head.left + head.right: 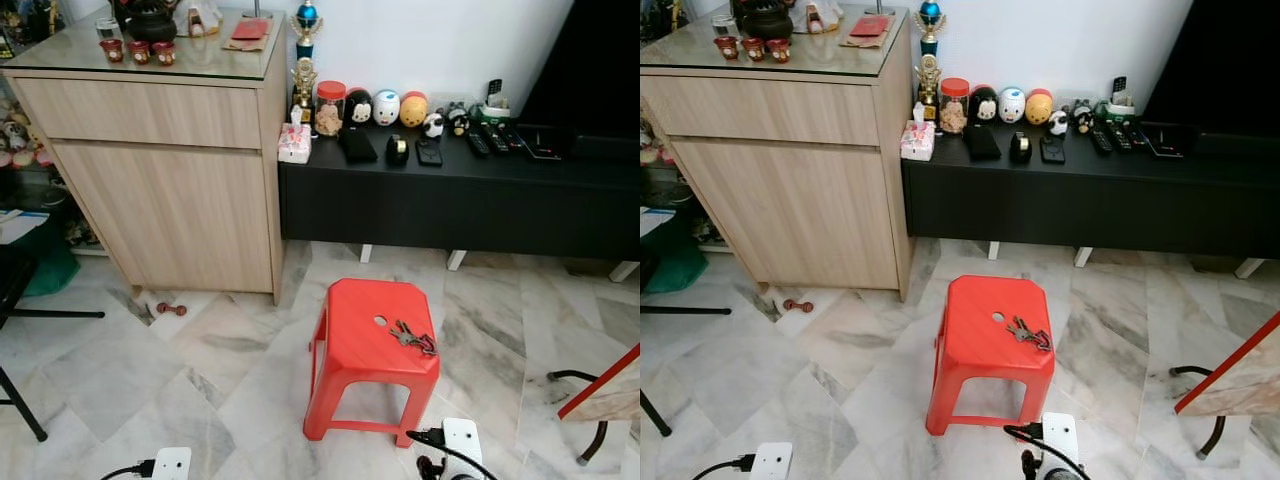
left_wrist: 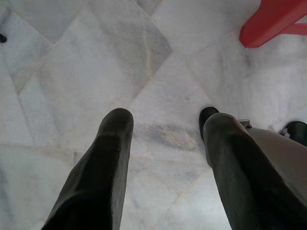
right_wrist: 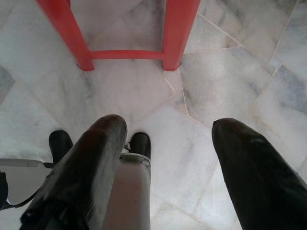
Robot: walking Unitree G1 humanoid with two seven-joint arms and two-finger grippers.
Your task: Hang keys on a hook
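A wooden cabinet (image 1: 160, 170) is seen at the far left, with small red cups (image 1: 138, 51) and a dark teapot (image 1: 152, 22) set on its glass top; a tiny dumbbell (image 1: 171, 309) lies on the marble floor (image 1: 120, 370) at its foot. To its right a low black bench (image 1: 450, 195) runs along the wall (a trophy (image 1: 306, 25), a jar (image 1: 329, 107), round toy figures (image 1: 386, 107) and remote controls (image 1: 490, 138) are lined up on it).

The left gripper (image 2: 165, 124) is pointed down at bare floor; its jaws are spread wide and nothing is held between them; a red leg of the stool (image 2: 271, 21) is seen well beyond its fingers (image 2: 108, 163).

The keys (image 1: 414, 338) lie on the seat of the red stool (image 1: 372, 345), beside the small hole in the seat, toward its right edge.

The right gripper (image 3: 175, 127) also hangs over the floor, jaws wide apart and empty; the stool's legs and crossbar (image 3: 127, 54) stand just ahead of the jaws, with the keys above and out of their reach.
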